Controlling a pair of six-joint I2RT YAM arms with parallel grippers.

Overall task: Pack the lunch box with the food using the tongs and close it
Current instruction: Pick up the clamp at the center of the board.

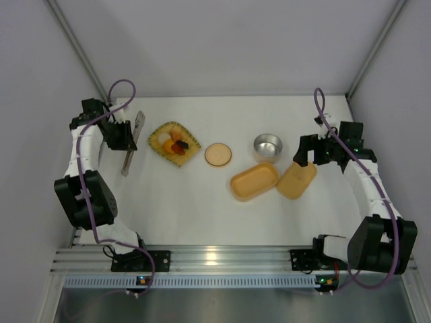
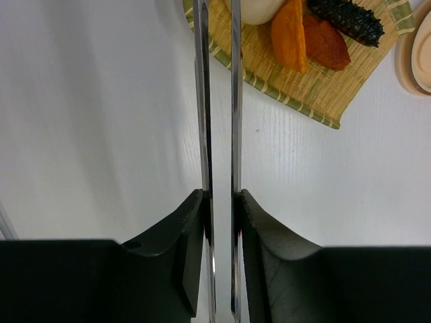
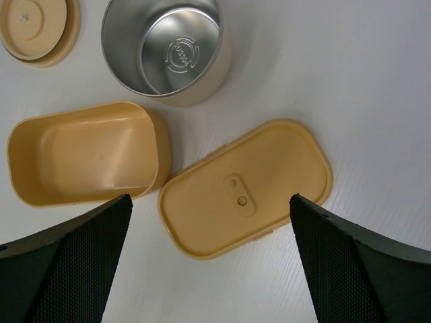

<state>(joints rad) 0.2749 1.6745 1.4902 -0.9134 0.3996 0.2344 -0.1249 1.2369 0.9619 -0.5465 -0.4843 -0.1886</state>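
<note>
You're at the pickup: left tool (image 2: 219,202) seemingly grasping the tongs (image 2: 202,101), right tool (image 3: 209,199) released. Next, carry them to the food (image 2: 291,33).

Tongs (image 2: 235,121): bare polished metal, the thin arms throwing bright streaks of glare. The left pincer (image 2: 220,202) is black moulded plastic, matt, with a dull sheen along its curves. The table (image 2: 101,134) is white and matt, with a faint grain running through it. The tray (image 2: 316,87) is woven from straw-like strips, rough and ribbed. An orange piece (image 2: 289,33) looks dry and fibrous; a dark piece (image 2: 347,20) looks bumpy. Lunch box (image 3: 87,151) and lid (image 3: 246,185): smooth tan plastic, soft satin sheen. The bowl (image 3: 168,47) is shiny steel inside, with a stamped mark on its bottom. The right pincer (image 3: 210,202) has matt black pads (image 3: 81,262), finely textured like mesh.
</note>
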